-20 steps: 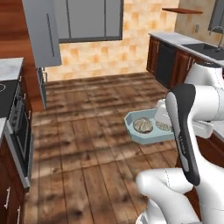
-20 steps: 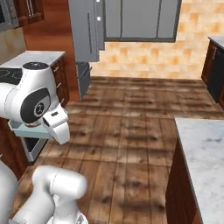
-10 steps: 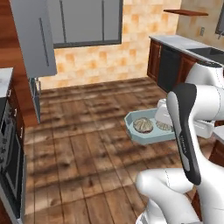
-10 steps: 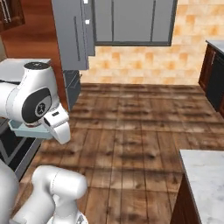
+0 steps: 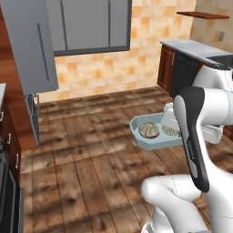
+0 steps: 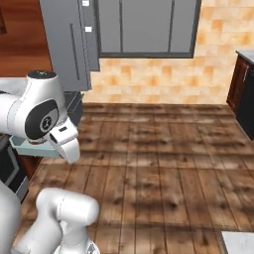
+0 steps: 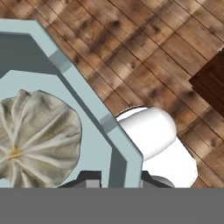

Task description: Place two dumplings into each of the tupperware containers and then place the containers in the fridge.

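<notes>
The hand [image 7: 114, 183] is pinched shut on the rim of the pale blue-green tub [image 5: 141, 139], which it holds up in the air over the wooden floor [image 5: 91, 150], so a bump or a tilt while the base rolls could let the tub slip out or tip. Two dumplings [image 5: 149, 129] sit side by side inside the tub, and they could roll out if it leans. Farther off stands the tall grey fridge [image 5: 32, 50], well apart from the tub.
</notes>
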